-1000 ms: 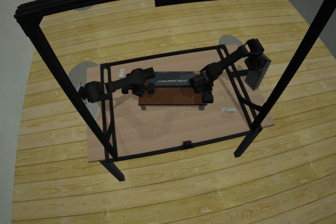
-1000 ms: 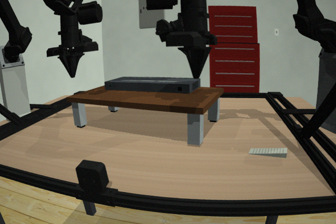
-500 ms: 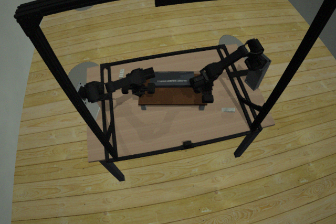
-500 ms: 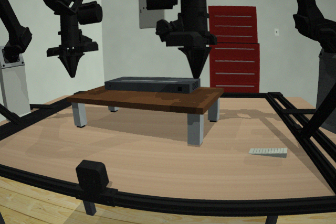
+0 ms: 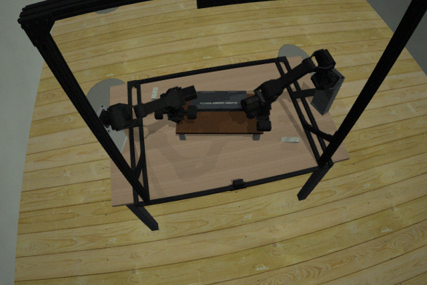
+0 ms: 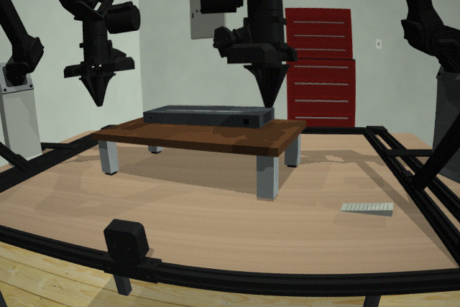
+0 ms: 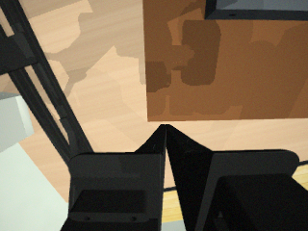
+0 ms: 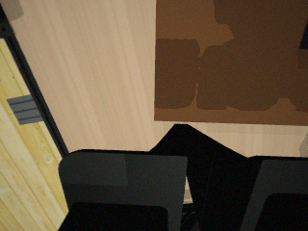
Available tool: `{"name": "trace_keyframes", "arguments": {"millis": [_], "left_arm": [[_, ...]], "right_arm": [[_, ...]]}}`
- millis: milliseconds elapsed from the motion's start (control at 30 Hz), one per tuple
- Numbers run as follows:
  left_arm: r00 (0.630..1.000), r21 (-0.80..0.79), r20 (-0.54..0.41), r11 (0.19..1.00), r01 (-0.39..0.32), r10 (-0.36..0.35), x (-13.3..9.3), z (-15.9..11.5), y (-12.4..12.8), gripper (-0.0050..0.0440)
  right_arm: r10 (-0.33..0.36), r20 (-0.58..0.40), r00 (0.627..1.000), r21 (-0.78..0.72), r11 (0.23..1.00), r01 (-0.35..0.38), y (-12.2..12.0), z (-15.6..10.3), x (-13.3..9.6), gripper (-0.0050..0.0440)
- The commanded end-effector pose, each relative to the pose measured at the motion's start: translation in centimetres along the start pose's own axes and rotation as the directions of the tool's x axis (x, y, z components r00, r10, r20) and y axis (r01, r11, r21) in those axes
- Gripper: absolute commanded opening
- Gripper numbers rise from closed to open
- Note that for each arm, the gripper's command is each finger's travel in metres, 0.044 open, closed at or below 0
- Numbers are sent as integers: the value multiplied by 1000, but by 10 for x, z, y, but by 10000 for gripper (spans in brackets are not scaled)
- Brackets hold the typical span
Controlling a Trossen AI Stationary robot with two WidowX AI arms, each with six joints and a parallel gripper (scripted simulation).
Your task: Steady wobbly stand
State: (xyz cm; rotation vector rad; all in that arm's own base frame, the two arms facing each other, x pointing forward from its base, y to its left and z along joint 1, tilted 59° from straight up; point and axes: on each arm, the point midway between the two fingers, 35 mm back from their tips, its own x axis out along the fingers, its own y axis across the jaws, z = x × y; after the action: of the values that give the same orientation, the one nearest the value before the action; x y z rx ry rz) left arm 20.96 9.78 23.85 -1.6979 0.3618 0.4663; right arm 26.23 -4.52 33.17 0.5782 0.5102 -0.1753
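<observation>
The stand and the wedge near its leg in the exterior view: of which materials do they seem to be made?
Stand: probably stained wood, brown board; its smooth grey legs could be metal or plastic.

Wedge: perhaps matte plastic, pale and ridged.

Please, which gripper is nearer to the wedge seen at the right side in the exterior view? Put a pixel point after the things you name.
Right. The right gripper [image 5: 254, 116] [image 6: 269, 106] [image 8: 180, 130] hangs near the end of the stand [image 5: 217, 123] [image 6: 174, 136] [image 7: 260, 63] [image 8: 245, 72] closest to this wedge [image 5: 289, 139] [image 6: 366, 208]; the left gripper [image 5: 177, 119] [image 6: 99, 105] [image 7: 165, 128] hangs near the opposite end.
</observation>
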Motion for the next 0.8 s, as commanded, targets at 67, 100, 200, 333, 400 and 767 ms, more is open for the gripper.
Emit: {"name": "trace_keyframes", "arguments": {"millis": [67, 100, 200, 333, 400, 767], "left_arm": [[1000, 0, 0, 1000, 0, 0, 0, 0, 0, 0], [1000, 0, 0, 1000, 0, 0, 0, 0, 0, 0], [1000, 0, 0, 1000, 0, 0, 0, 0, 0, 0], [1000, 0, 0, 1000, 0, 0, 0, 0, 0, 0], [1000, 0, 0, 1000, 0, 0, 0, 0, 0, 0], [1000, 0, 0, 1000, 0, 0, 0, 0, 0, 0]], "right_arm": [[2, -3, 1000, 5, 1000, -2, 0, -1, 0, 0], [2, -3, 1000, 5, 1000, -2, 0, -1, 0, 0], [2, -3, 1000, 5, 1000, -2, 0, -1, 0, 0], [2, -3, 1000, 5, 1000, -2, 0, -1, 0, 0], [2, -3, 1000, 5, 1000, -2, 0, -1, 0, 0], [211, 509, 834, -266, 961, -81, 73, 142, -63, 0]]}}
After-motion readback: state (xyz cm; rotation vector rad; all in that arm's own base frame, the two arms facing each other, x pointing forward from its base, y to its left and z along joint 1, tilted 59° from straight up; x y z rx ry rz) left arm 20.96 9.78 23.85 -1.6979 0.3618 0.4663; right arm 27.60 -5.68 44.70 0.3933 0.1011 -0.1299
